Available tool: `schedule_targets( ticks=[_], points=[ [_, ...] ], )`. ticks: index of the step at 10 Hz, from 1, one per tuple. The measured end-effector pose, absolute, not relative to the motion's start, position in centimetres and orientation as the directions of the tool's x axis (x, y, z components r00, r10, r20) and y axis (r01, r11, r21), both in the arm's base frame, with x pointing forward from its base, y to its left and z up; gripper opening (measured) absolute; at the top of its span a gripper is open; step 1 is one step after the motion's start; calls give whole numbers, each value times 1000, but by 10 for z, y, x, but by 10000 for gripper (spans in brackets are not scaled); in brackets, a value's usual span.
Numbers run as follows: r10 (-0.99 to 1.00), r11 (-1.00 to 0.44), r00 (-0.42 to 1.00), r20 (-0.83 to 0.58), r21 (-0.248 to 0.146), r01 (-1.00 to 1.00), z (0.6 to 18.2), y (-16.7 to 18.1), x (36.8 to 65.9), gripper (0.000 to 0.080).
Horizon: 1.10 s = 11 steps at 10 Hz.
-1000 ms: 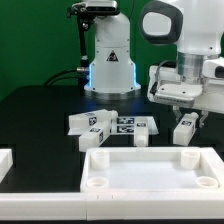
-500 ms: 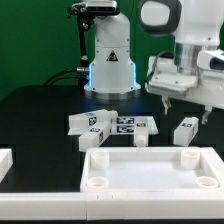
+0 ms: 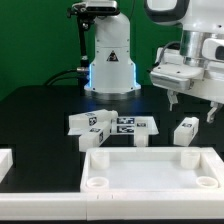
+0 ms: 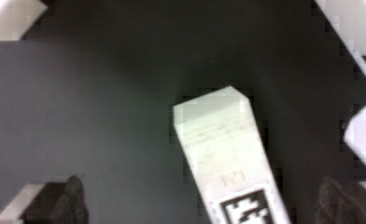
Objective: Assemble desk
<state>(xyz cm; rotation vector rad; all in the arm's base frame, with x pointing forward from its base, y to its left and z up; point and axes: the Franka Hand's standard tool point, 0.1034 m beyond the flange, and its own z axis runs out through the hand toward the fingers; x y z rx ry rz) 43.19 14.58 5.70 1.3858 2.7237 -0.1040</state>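
Observation:
The desk's big white rimmed panel [image 3: 150, 168] lies at the front of the black table, round sockets showing in its corners. One white square leg [image 3: 184, 131] with a black-and-white tag lies just behind the panel's corner on the exterior view's right. My gripper [image 3: 192, 106] hangs open above that leg, clear of it. In the wrist view the leg [image 4: 221, 145] lies below and between my two dark fingers [image 4: 55, 200], untouched. More tagged legs [image 3: 96, 127] lie in a cluster at mid-table.
The marker board [image 3: 126, 122] lies flat among the clustered legs. The robot's white base [image 3: 110, 62] stands behind them. A white block [image 3: 5, 160] sits at the exterior view's left edge. In the wrist view, white pieces show at the picture's edges.
The gripper opened and let go of the leg on the exterior view's right, then rose up and sideways. The leg stays lying on the table.

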Motion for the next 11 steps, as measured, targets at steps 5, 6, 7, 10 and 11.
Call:
schedule_targets(
  ticks=[5, 6, 7, 10, 11],
  points=[
    [994, 60, -61, -96, -14, 998, 64, 132, 454, 648],
    [983, -162, 160, -93, -18, 987, 64, 131, 454, 648],
    [944, -315, 312, -105, -19, 949, 62, 132, 453, 648],
    [896, -437, 436, -82, 2, 899, 61, 134, 452, 648],
    [866, -495, 494, -82, 7, 869, 61, 135, 451, 648]
  ],
)
